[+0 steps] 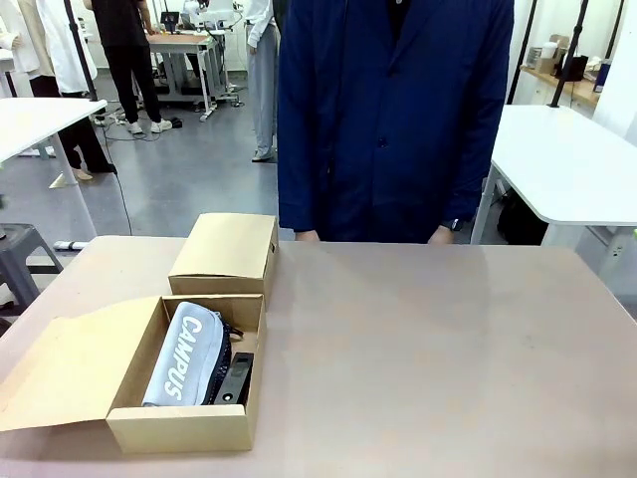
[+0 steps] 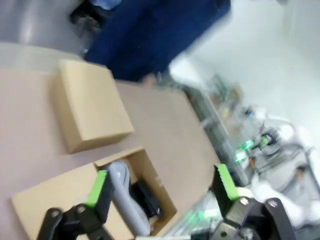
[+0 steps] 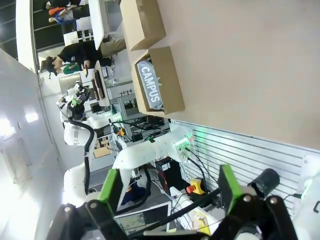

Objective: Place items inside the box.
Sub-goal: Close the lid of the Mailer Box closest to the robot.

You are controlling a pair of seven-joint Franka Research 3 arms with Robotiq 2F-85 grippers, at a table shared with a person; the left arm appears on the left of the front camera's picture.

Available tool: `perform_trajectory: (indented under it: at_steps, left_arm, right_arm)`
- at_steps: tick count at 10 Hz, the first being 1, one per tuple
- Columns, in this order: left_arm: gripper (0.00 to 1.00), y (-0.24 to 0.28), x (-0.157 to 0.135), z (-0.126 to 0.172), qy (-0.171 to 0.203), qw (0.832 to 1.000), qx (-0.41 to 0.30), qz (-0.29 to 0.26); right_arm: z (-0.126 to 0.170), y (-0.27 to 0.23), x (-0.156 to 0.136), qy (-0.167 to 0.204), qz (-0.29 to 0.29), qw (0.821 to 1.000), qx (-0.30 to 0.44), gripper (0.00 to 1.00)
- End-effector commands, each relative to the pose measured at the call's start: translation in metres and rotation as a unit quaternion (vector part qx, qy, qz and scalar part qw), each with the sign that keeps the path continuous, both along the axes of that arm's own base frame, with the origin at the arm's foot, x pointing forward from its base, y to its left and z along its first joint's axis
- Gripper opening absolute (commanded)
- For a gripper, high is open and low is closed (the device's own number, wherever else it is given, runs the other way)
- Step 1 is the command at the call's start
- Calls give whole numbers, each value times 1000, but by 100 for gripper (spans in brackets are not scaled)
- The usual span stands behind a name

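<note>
On the worktop, an open cardboard box sits near the robot's left corner with its lid flap laid flat to the outside. Inside it lies the grey "CAMPUS" pouch, lengthwise, and just beside it, against the box wall nearer the middle of the worktop, a black object that looks like the stapler, though it is too dark to tell for certain. A second, closed cardboard box stands just beyond the open one. The person in a dark blue coat stands at the far edge, fingertips resting on the worktop rim.

The left claw is held off to the side of the worktop, pointing toward the boxes, with its green pads spread wide and nothing between them; its view is blurred, yet the pouch and the dark object show in it. The right claw is likewise spread wide and empty, held off the near edge of the worktop, with the open box and pouch well away from it.

No loose item lies on the bare worktop, so the packing appears either finished or paused between items. The marker, knife and navy pouch cannot be made out in the box. If more is to come, the next move calls for the person to bring an item within reach; otherwise the remaining job is folding the flap over.
</note>
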State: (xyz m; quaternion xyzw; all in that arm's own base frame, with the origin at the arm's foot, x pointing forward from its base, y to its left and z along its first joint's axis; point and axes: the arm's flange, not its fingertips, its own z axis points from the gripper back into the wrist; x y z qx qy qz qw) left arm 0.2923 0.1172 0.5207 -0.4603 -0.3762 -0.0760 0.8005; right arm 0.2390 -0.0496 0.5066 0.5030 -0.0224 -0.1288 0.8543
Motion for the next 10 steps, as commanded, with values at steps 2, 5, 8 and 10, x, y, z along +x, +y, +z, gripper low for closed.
perform_trajectory:
  at_steps: [2,5,8,10]
  left_arm:
    - [100,-63,-17,-36,-318,919,163,-167]
    - [100,-49,-13,-86,-415,844,275,-198]
    - [100,-29,-25,-139,-348,861,299,-218]
    - [100,8,29,-72,-370,847,302,-232]
  right_arm:
    - [4,-3,1,-9,7,1000,7,100]
    - [4,-3,1,-9,7,1000,7,100]
    - [4,-3,1,-9,7,1000,7,100]
    - [4,-3,1,-9,7,1000,7,100]
